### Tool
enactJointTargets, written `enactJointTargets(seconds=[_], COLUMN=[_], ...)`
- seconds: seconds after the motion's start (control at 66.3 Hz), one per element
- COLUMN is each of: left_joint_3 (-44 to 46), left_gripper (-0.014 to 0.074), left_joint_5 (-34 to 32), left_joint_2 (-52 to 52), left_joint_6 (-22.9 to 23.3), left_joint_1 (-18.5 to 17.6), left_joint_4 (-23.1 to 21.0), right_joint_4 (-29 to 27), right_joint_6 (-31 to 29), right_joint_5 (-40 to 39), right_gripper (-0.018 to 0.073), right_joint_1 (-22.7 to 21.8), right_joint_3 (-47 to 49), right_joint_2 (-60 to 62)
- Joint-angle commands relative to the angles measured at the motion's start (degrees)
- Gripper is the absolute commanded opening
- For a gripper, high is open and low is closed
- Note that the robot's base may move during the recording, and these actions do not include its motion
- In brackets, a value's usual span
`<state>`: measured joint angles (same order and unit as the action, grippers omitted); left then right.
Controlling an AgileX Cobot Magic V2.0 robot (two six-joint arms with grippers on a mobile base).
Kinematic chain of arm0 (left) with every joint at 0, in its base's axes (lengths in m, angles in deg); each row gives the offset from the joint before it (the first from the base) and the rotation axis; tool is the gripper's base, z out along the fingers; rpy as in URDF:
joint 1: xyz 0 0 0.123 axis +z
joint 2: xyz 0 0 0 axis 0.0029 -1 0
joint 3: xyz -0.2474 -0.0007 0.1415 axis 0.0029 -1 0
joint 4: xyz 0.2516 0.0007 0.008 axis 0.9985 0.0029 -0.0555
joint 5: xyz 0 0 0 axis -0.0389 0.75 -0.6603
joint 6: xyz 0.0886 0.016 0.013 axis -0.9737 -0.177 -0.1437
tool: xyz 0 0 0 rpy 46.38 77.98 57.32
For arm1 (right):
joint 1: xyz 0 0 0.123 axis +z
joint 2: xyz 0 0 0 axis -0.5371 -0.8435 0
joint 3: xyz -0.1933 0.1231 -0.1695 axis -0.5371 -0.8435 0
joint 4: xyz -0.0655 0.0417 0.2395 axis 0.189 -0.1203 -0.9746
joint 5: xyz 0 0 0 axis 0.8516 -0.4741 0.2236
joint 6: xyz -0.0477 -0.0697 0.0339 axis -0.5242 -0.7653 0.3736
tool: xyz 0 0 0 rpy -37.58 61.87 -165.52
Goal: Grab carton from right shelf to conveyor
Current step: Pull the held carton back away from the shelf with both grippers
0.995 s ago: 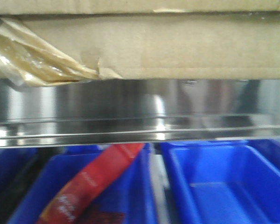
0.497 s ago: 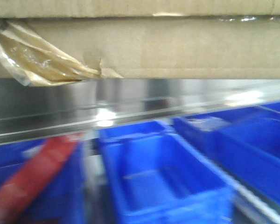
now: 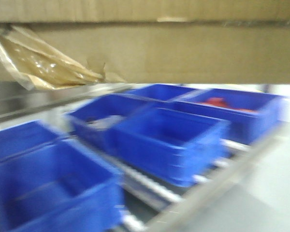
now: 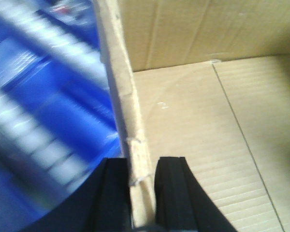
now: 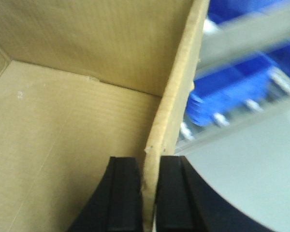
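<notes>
Cardboard fills the top band of the front view: the carton (image 3: 183, 53) spans the frame edge to edge, with a crumpled strip of clear tape (image 3: 38, 67) peeling from its lower left. That view shows only the outer face and neither arm.

The wrist views supply what it lacks. From the left wrist, the left gripper (image 4: 143, 166) is pinched on the carton's side wall, one black finger (image 4: 169, 188) inside the box and the other outside, with the frayed wall edge running up between them. From the right wrist, the right gripper (image 5: 149, 166) clamps the opposite wall the same way, its jaws narrowed to the thickness of the board. Both wrist views look down onto a bare corrugated floor inside the open-topped box, which the front view cannot see.

Below the carton's lower edge, the front view shows rows of blue bins (image 3: 169, 140) on a sloped rack with pale rollers (image 3: 150, 183). One far bin holds a red object (image 3: 217, 102), too blurred to identify. A pale grey floor (image 3: 261, 193) lies to the right of the rack. The background is smeared by blur in every view.
</notes>
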<state>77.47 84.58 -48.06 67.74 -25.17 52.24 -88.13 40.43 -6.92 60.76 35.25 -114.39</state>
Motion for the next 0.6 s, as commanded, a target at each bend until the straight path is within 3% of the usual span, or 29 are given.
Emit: enactJointTargets(seconds=[0.0,0.588], left_joint_3=[0.1,0.1], left_gripper=[-0.0009,-0.0009], left_joint_5=[-0.9,-0.9], left_joint_2=[0.7,0.7], left_joint_6=[-0.3,-0.3], left_joint_1=[-0.3,-0.3], left_joint_4=[-1.0,-0.7], right_joint_4=[0.7,0.7], right_joint_6=[-0.9,-0.9], right_joint_5=[-0.4,-0.4], right_gripper=[-0.0070,-0.0070], right_joint_1=[-0.1,-0.1], right_joint_3=[-0.2,-0.2], right_joint_2=[0.5,0.5])
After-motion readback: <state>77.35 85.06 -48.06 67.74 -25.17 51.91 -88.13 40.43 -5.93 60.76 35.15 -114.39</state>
